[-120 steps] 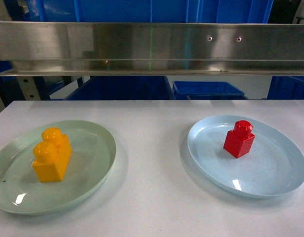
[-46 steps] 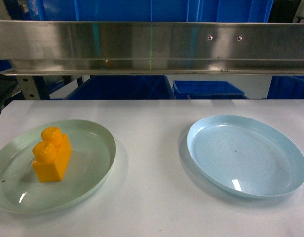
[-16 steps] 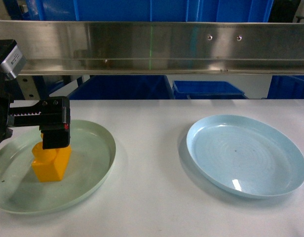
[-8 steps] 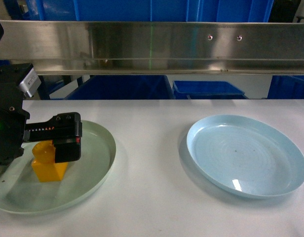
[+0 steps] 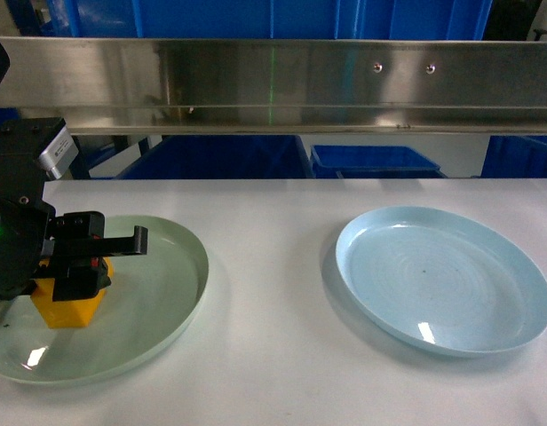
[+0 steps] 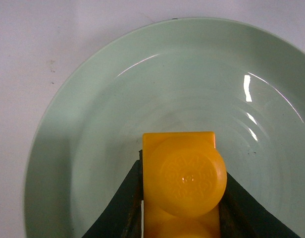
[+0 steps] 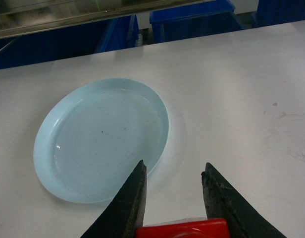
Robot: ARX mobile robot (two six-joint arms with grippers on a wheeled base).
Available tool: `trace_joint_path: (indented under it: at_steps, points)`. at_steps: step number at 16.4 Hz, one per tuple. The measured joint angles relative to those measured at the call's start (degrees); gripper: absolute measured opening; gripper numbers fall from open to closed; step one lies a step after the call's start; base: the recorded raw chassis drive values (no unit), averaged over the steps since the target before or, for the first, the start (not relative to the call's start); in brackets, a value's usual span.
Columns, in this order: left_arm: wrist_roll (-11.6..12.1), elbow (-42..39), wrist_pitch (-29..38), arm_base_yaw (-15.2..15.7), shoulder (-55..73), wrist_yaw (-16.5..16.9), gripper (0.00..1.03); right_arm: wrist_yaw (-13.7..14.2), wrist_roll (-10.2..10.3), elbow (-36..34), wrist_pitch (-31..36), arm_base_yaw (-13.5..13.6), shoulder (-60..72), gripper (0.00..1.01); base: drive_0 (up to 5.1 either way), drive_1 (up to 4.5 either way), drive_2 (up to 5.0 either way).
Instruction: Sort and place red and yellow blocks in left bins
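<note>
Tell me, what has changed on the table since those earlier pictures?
The small red plastic brick left the pale blue plate and sits in the right hand. The left hand came in and closed on the orange-yellow two-stud brick. Both plates stayed put.

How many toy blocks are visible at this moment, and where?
2. The yellow block sits on the green plate between the left gripper's fingers; the red block is in the right gripper.

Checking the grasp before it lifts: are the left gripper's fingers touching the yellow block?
Touching. The left wrist view shows both dark fingers pressed against the sides of the yellow block, no gap on either side, over the green plate.
</note>
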Motion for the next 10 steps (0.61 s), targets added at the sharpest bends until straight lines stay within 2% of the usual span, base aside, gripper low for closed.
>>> trace_joint_path:
  at_steps: [4,6,7,8,9,10]
  points:
    - [1.5,0.0,1.3,0.0,0.0,0.2,0.29,0.0,0.0,0.0,0.0,0.0,0.0,0.28,0.0,0.00,0.0]
    - [4.7,-1.6,9.6,1.6,-0.9,0.0,0.28,0.0,0.0,0.0,0.0,0.0,0.0,0.28,0.0,0.00,0.0]
    - [6.9,-3.3,13.9,3.0,-3.4,-0.6,0.28,0.0,0.0,0.0,0.0,0.0,0.0,0.28,0.0,0.00,0.0]
    - [10.8,-3.9,14.9,6.6,-10.0,1.2,0.28,0.0,0.0,0.0,0.0,0.0,0.0,0.28,0.0,0.00,0.0]
    - [12.5,-2.9,11.5,10.3,-17.9,3.6,0.28,0.0,0.0,0.0,0.0,0.0,0.0,0.28,0.0,0.00,0.0]
    - [13.3,-1.9,6.8,13.1,-23.6,6.4,0.28,0.0,0.0,0.0,0.0,0.0,0.0,0.28,0.0,0.00,0.0]
